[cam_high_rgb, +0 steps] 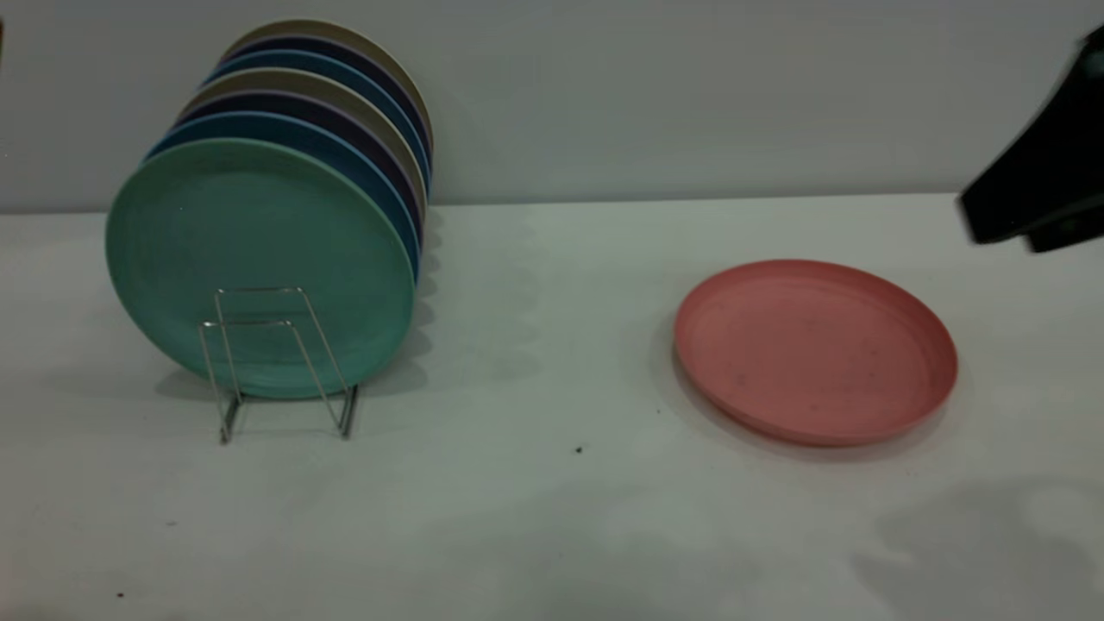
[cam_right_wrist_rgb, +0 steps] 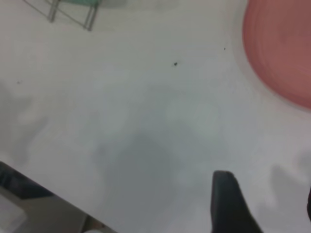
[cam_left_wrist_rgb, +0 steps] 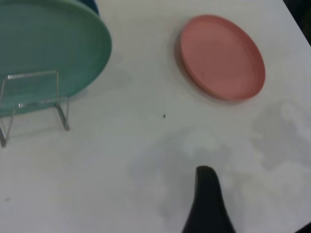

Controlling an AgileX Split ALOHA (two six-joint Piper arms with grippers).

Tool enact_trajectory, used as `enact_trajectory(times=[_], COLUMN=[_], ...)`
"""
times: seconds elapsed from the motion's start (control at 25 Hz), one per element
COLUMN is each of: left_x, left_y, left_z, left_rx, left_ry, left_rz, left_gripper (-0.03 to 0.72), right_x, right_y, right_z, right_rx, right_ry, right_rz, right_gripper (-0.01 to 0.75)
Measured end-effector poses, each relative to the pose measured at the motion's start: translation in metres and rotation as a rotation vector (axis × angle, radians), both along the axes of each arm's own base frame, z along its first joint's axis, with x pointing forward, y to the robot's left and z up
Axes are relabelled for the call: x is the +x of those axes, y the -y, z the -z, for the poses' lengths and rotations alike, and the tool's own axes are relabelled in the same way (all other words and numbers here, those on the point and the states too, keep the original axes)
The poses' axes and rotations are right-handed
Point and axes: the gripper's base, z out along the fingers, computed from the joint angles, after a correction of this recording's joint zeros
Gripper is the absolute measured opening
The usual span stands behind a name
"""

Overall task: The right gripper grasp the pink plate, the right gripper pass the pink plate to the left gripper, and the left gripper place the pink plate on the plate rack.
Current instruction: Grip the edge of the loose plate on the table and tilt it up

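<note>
Pink plate (cam_high_rgb: 815,349) lies flat on the white table (cam_high_rgb: 535,509), right of middle in the outside view, w/ its open side up. Nothing touches it. It looks stiff and light, prob. plastic, w/ a dull, not shiny face, so I guess it won't slip much. The low rim is the only part that sticks up, so that is the spot to pinch: one finger over the rim, one under the edge. Since it sits flat, getting under the edge looks like the hard bit. Held by one edge, it may tip or swing, so a firm pinch seems smart.

Right gripper (cam_high_rgb: 1035,194) hangs at the far right edge of the outside view, above and just past the plate, not touching. In its own wrist view only one dark finger (cam_right_wrist_rgb: 228,204) shows low down plus a sliver at the right edge, w/ a wide gap between, so it looks open and holds nothing.

Left gripper (cam_left_wrist_rgb: 208,201) shows just one dark finger at the bottom of its wrist view, well apart from the plate; it is open.

Plate rack (cam_high_rgb: 280,362) stands at the left, w/ a green plate (cam_high_rgb: 259,259) and more plates behind it. The front wire loops look free for the pink one.
</note>
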Motion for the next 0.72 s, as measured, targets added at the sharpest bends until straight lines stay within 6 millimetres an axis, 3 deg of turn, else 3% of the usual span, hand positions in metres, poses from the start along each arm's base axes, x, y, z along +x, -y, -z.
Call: enact_trajectory(times=[0.2, 0.52, 0.72], left_x=[0.014, 0.018, 0.018], left_y=[0.000, 0.000, 0.001], left_z=[0.002, 0.008, 0.008], left_rx=[0.010, 0.032, 0.032], left_ry=[-0.028, -0.040, -0.045], left_rz=[0.007, 0.031, 0.039], left_gripper=[0.563, 0.563, 0.563], right_x=[0.038, 0.082, 0.100], right_y=[0.004, 0.050, 0.072], right_z=[0.034, 0.085, 0.120], right_rx=[0.006, 0.174, 0.182], right_ry=[-0.098, -0.176, -0.203], right_rz=[-0.005, 0.114, 0.174], right_gripper=[0.406, 0.406, 0.406])
